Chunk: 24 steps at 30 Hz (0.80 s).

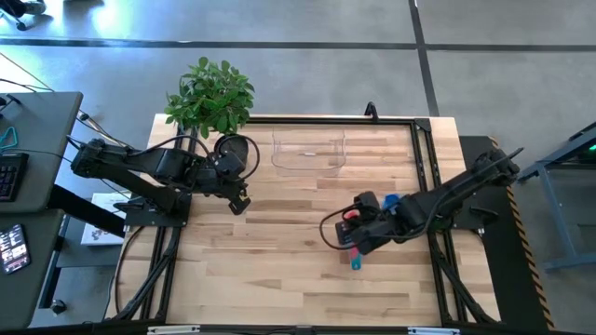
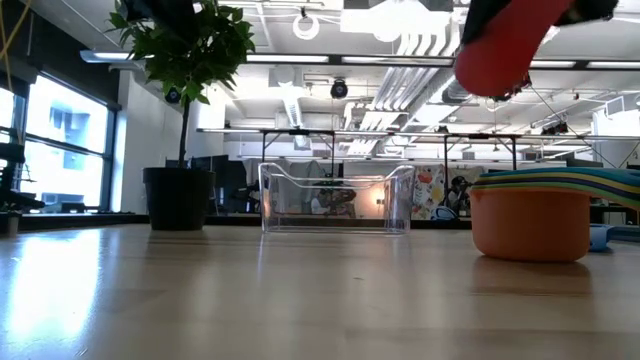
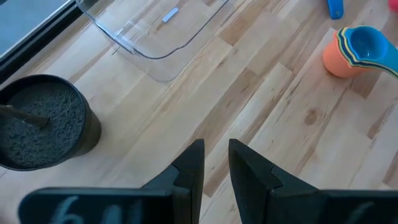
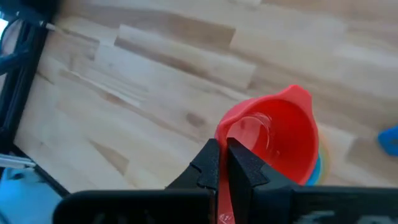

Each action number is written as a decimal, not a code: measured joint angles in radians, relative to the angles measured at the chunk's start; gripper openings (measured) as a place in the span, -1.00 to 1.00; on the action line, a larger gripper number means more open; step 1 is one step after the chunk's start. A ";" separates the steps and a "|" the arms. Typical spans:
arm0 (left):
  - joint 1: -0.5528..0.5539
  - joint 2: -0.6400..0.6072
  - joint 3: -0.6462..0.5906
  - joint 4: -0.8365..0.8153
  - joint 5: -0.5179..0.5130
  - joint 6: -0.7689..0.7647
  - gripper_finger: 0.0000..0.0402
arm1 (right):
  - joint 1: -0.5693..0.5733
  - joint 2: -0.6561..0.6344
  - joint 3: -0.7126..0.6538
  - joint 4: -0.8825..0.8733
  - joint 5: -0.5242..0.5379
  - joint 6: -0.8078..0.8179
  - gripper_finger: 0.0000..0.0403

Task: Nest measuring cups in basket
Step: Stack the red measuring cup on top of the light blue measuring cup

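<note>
A clear basket (image 1: 309,154) stands on the table's far middle and shows in the low view too (image 2: 337,198). A stack of nested measuring cups, orange at the bottom (image 2: 530,222) and blue on top (image 3: 367,42), sits on the table's right half. A red measuring cup (image 4: 273,137) hangs above that stack (image 2: 497,55), with my right gripper (image 4: 222,163) shut on it. A single blue cup (image 1: 389,200) lies on the table beside them. My left gripper (image 3: 215,163) hovers over the left half near the plant pot, its fingers a little apart and holding nothing. My right gripper pinches the red cup's flat handle (image 4: 222,211) between its two fingers, which lie along the handle. The fingers slant downward. The cup is lifted clear of the table and tilted, with its open bowl (image 4: 281,142) turned up toward the wrist camera.
A dark round pot (image 3: 40,121) with a leafy plant (image 1: 210,96) stands at the far left corner, close to my left gripper (image 1: 240,201). Bare wood stretches between the basket and the table's near edge.
</note>
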 joint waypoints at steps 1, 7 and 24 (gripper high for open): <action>0.000 0.000 0.000 0.000 0.000 0.005 -0.69 | -0.001 0.000 0.027 -0.039 0.007 -0.007 -1.00; 0.000 0.000 0.000 0.000 0.000 0.009 -0.69 | -0.015 0.004 0.113 -0.179 0.024 -0.006 -1.00; 0.000 0.000 0.000 0.000 0.000 0.023 -0.69 | -0.024 0.225 0.113 -0.150 -0.191 -0.010 -1.00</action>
